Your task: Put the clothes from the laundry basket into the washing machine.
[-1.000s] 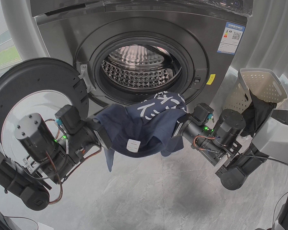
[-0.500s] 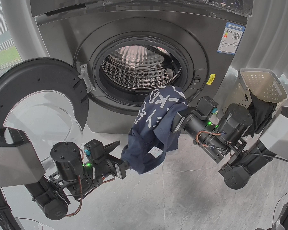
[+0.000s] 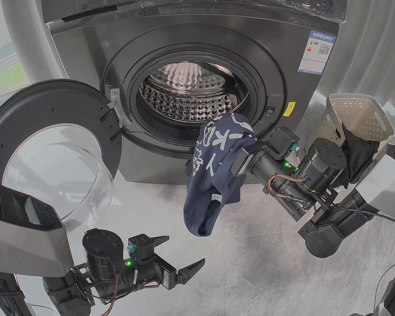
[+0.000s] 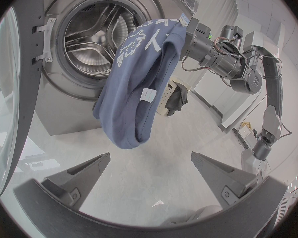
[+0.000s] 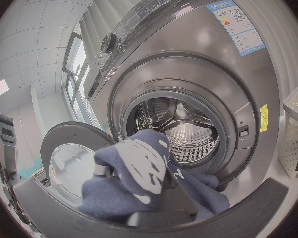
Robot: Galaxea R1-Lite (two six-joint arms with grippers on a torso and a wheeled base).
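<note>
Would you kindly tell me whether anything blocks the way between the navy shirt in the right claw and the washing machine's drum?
Nothing visible does: the door stands swung open to the left, the drum opening is unobstructed, and the navy shirt hangs from the right claw just before its lower rim.

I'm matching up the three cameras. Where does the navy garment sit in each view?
Head view: navy garment hangs at centre, just below the drum opening.
Left wrist view: upper middle, overlapping the drum's edge.
Right wrist view: lower centre, close up.
Shared landmark: the steel drum.
</note>
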